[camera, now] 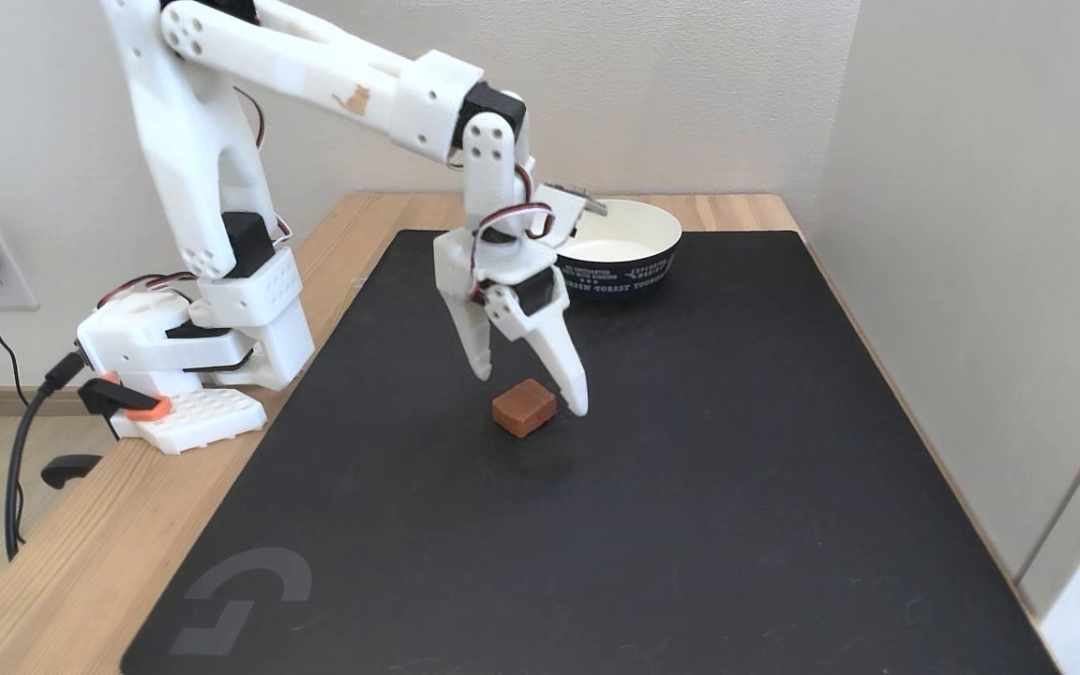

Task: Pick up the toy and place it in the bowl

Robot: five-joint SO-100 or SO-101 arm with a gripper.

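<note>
Jaws are spread wide, tips pointing down, one just behind the toy and one just to its right, not gripping it. Setup's a wooden counter in a pale-walled corner with a big black mat on top (grey logo near the front). One toy, mid-mat; one bowl at the back; one white arm reaching from the left, wrist bent down.
</note>
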